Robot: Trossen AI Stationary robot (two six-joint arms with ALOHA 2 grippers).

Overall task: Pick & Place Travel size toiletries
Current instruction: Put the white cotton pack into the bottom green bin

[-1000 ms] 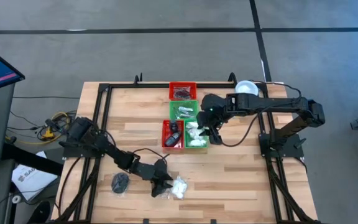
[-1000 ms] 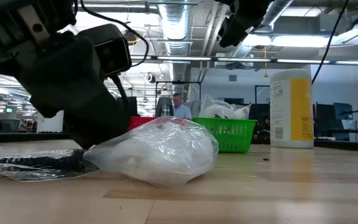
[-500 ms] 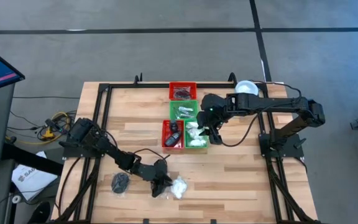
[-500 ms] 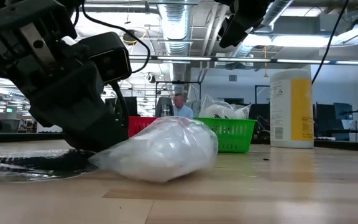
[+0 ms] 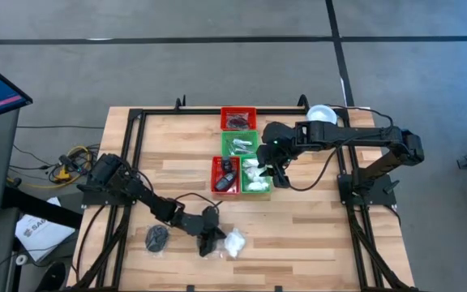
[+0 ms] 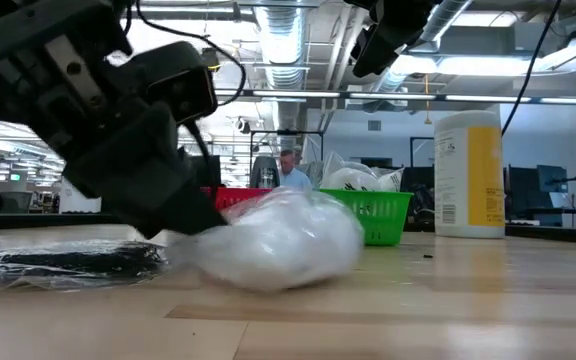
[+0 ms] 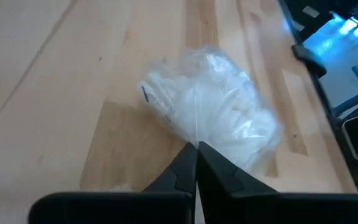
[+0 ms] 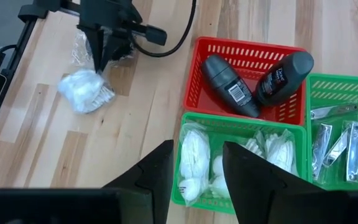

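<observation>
A clear-plastic packet of white puffy lumps (image 5: 234, 242) lies near the table's near edge; it also shows in the left wrist view (image 7: 216, 118) and the low view (image 6: 288, 240). My left gripper (image 5: 212, 241) is shut on its left end. A flat packet of dark discs (image 5: 156, 238) lies on the table to the left of it. My right gripper (image 8: 197, 180) is open and empty, held above the near green tray (image 5: 256, 177) that holds white packets. My left gripper pinches the packet's clear plastic at its left end (image 7: 196, 140) between its two shut fingertips (image 7: 188, 163). The fingers slant down from the table's left. Whether the packet's underside rests on the table or hangs just clear, I cannot tell.
Two red and two green trays (image 5: 239, 144) stand at the table's middle, with dark bottles in the near red tray (image 8: 247, 78). A tall yellow canister with a white lid (image 5: 321, 113) stands at the far right. A black frame (image 5: 132, 138) runs along the table's edges.
In the low view my left gripper has tipped and sunk a little, and the white packet has shifted a little toward the table's right with it. My right gripper has kept still.
</observation>
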